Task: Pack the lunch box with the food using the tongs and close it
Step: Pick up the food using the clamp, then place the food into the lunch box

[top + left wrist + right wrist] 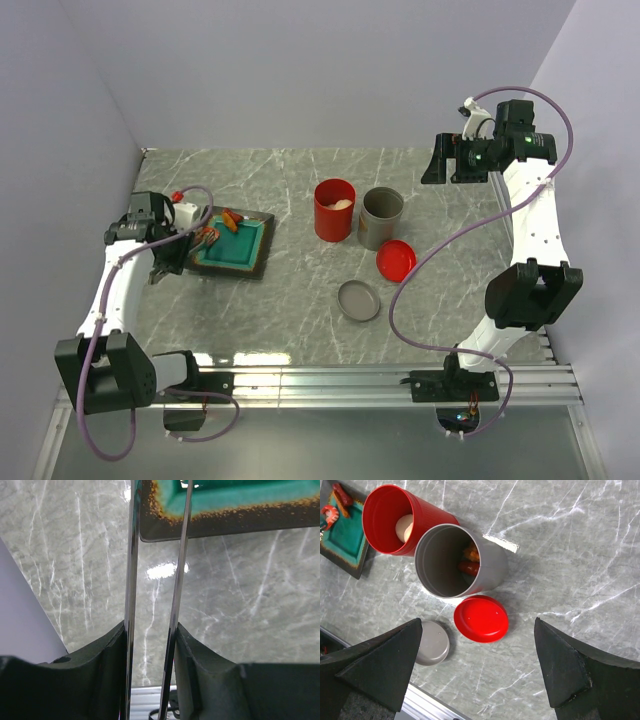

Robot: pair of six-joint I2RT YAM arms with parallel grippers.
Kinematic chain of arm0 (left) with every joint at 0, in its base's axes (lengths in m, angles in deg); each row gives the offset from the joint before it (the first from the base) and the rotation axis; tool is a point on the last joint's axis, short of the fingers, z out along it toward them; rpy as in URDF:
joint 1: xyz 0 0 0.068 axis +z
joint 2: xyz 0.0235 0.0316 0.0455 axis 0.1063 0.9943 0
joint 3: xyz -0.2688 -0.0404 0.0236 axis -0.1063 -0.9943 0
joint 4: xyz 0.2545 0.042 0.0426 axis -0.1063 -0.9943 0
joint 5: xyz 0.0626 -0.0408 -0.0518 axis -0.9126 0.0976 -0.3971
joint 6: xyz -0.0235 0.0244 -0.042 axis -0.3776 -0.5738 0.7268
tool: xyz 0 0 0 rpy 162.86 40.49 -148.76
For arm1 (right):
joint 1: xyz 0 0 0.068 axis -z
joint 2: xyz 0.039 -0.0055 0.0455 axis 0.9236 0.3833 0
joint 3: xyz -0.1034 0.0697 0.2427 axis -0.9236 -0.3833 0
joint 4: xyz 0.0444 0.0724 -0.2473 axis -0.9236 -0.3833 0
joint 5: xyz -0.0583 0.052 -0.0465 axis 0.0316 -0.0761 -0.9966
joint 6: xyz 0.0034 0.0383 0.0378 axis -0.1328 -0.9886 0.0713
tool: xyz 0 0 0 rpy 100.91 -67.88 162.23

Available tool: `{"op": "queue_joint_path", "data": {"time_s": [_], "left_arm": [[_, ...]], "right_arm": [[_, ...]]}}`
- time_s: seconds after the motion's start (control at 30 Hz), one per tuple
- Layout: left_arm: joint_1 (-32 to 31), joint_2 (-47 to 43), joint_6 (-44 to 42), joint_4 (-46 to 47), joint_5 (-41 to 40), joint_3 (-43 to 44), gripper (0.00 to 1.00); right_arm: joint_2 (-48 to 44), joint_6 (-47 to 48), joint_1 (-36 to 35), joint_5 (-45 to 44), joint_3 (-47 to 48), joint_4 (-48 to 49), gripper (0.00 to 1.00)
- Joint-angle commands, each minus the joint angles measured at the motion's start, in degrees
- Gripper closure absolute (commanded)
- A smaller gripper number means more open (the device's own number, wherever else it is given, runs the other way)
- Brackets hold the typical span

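Note:
The red lunch box stands upright mid-table with a beige ball of food inside. Its round red lid lies flat to the right of it. More food, orange and red bits, lies in the far corner of the dark tray. My left gripper is shut on the grey metal tongs, whose two slim arms run between the fingers toward the tray's edge. My right gripper hangs open high over the lids, holding nothing.
A grey cylinder stands touching the lunch box's right side, with orange and red pieces inside. Its grey lid lies near the front. An aluminium rail runs along the near edge. Walls close in left and right.

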Motion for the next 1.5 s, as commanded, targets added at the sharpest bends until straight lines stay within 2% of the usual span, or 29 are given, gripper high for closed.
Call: {"op": "queue_joint_path", "data": {"time_s": [0.0,0.27,0.43,0.7,1.0,1.1,1.27,1.47], "left_arm": [[0.18,1.12,-2.36,3.94,-1.39,-1.34,0.57],[0.09,2.0,-4.47,3.86,-1.3,-2.93,0.58],[-0.08,1.92,-4.12,2.81,-0.07,-2.58,0.62],[-0.08,0.17,-2.01,-0.71,2.74,1.2,0.74],[-1.13,-1.87,-0.44,-6.6,8.27,11.02,0.89],[-6.22,-0.64,1.06,-6.95,10.12,16.99,0.91],[-19.14,6.47,7.03,-5.73,13.28,28.52,0.94],[-26.97,17.28,8.53,-1.51,23.13,41.27,0.95]], "right_arm": [[-0.34,0.66,0.18,1.13,0.3,-0.41,0.0],[-0.51,0.57,0.18,0.96,0.03,-0.05,0.0],[-0.77,0.65,0.18,0.69,0.03,-0.06,0.0],[-0.6,0.48,0.18,1.13,0.56,-0.32,0.0],[-0.34,0.3,0.09,1.83,0.82,-0.14,0.0],[0.02,0.13,0.09,2.1,1.43,-0.32,0.0],[0.1,0.04,0.09,1.92,1.96,-0.49,0.0],[0.02,-0.14,0.18,1.31,1.88,-0.32,0.0]]}}
